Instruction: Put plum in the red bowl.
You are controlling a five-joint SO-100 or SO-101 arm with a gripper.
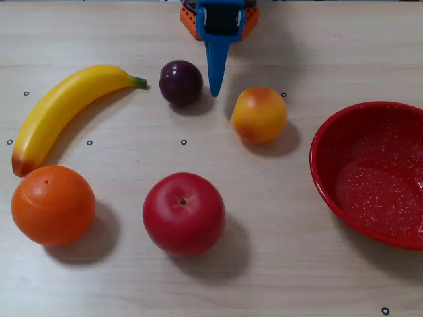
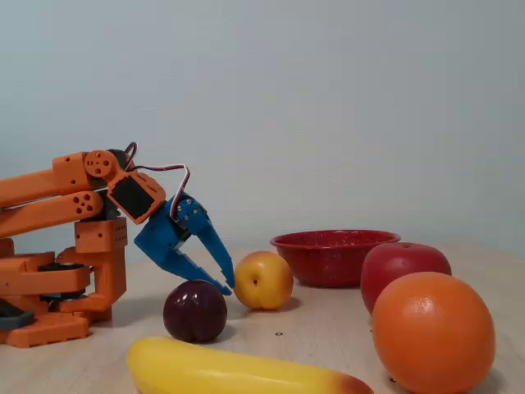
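Overhead view: plum (image 1: 180, 82) rests on the table between banana (image 1: 63, 109) and peach (image 1: 259, 115), well apart from the red bowl (image 1: 330, 178) at right. My gripper (image 2: 227, 285) hangs just above the plum, fingers closed, nothing held. Grasp, carry and release into the bowl all remain

plum (image 1: 180, 82) dark purple | red bowl (image 1: 330, 185) white-speckled | end effector (image 2: 227, 282) blue
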